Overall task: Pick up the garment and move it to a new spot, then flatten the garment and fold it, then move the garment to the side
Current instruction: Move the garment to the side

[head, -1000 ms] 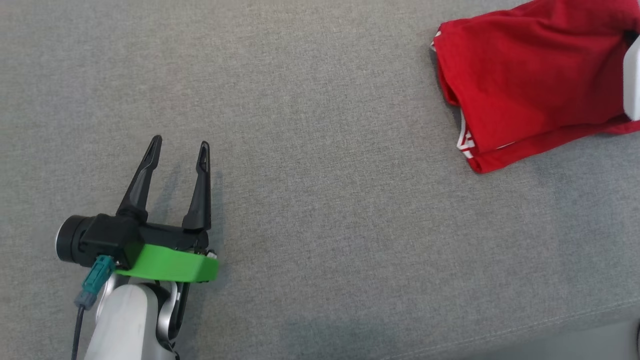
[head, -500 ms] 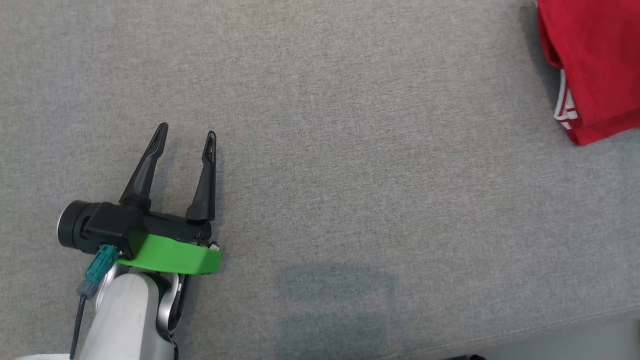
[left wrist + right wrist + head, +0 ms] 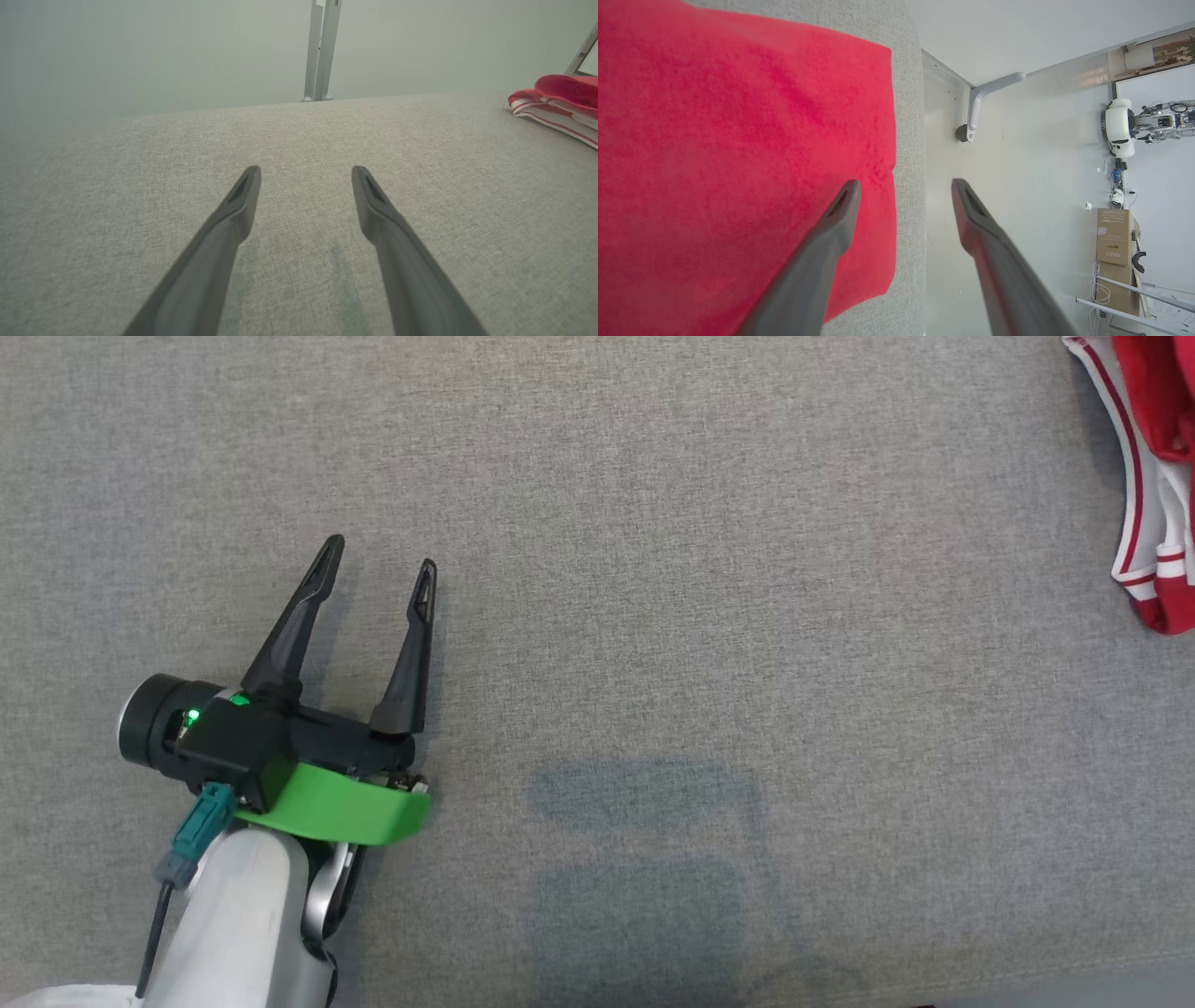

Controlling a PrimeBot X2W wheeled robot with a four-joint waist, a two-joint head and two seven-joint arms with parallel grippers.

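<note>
**A:** Where is the garment now?

**B:** The red garment [image 3: 1153, 523] lies at the right edge of the grey fabric surface [image 3: 653, 616], toward its far right corner. It has white stripes along the hem and lies in some layers, one over the other.

**A:** And the left gripper?

**B:** The left gripper [image 3: 381, 553] is over the near left part of the surface, well apart from the garment. Its two fingers stand wide, and there is nothing between them.

**A:** What about the right gripper?

**B:** In its wrist view, the right gripper [image 3: 906, 183] is spread wide too and holds nothing. One finger is over the red cloth. The other is over the floor [image 3: 1017, 163], beyond the edge of the surface. I cannot tell if the first finger touches the cloth.

**A:** Is there anything else?

**B:** A cardboard box [image 3: 1113, 235] stands on the floor, well apart from the surface.
</note>
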